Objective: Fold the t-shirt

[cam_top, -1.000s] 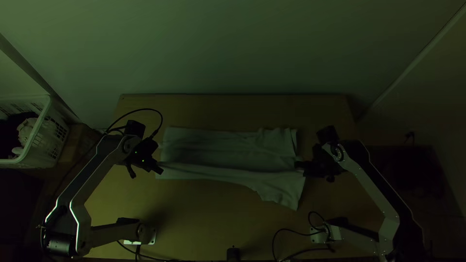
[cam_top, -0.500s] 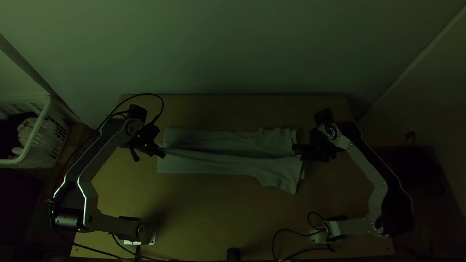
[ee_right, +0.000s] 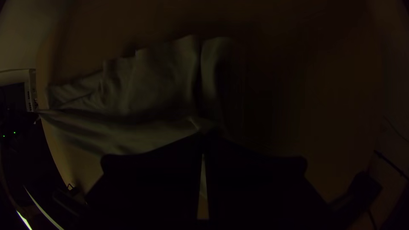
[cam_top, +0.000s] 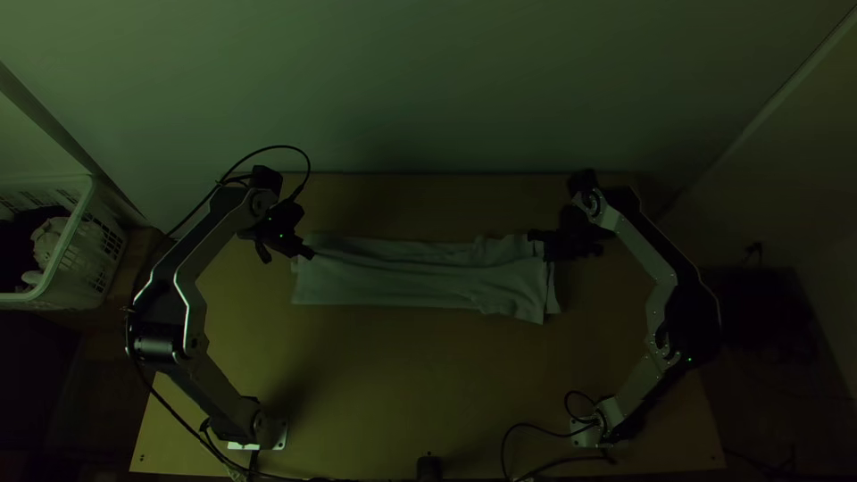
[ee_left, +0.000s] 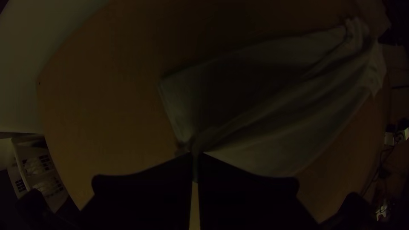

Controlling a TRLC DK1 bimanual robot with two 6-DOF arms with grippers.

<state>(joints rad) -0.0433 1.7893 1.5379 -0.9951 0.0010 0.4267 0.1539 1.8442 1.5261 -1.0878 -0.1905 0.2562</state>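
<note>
My L hand (cam_top: 308,252) & R hand (cam_top: 536,237) pinch the shirt (cam_top: 411,284), stretched btwn 'em; uneven pull could slip an edge, skewing the fold.

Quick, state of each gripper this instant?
Left gripper: closed on the t-shirt, at one end.
Right gripper: closed on the t-shirt, at the opposite end.

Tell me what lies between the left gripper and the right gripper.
The t-shirt, wrinkled, spans the stretch from the left gripper to the right gripper, as the top view shows; both wrist views show it pinched.
</note>
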